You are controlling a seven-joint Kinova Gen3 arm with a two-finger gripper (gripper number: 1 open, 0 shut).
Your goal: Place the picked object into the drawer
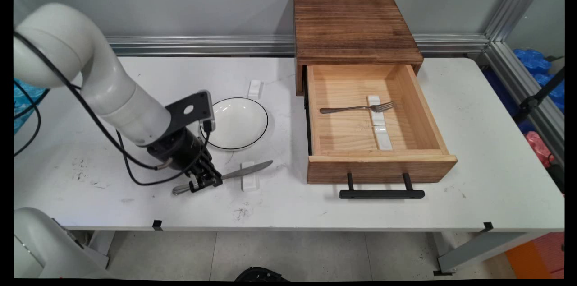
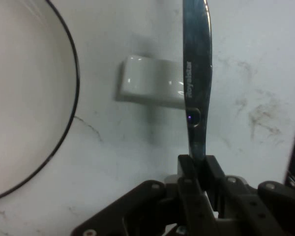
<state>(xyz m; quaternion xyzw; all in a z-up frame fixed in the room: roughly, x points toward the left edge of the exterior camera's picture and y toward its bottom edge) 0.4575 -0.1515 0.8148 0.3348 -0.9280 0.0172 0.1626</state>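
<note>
Hand view: hand (image 2: 199,169) clamps knife (image 2: 196,73) over white rest (image 2: 150,88); plate (image 2: 19,98) beside.

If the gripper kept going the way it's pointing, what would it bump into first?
The gripper, shut on the knife, points down at the table just beneath it, so it would probably meet the tabletop first. The small white rest lies farther along.

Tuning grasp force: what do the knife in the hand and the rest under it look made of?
Knife: polished metal, likely stainless steel; mirror-like sheen and stamped lettering on the blade. Rest: glazed white ceramic by its look; glossy highlights and rounded edges, though plastic can't be excluded. The hand is shut on the knife.
</note>
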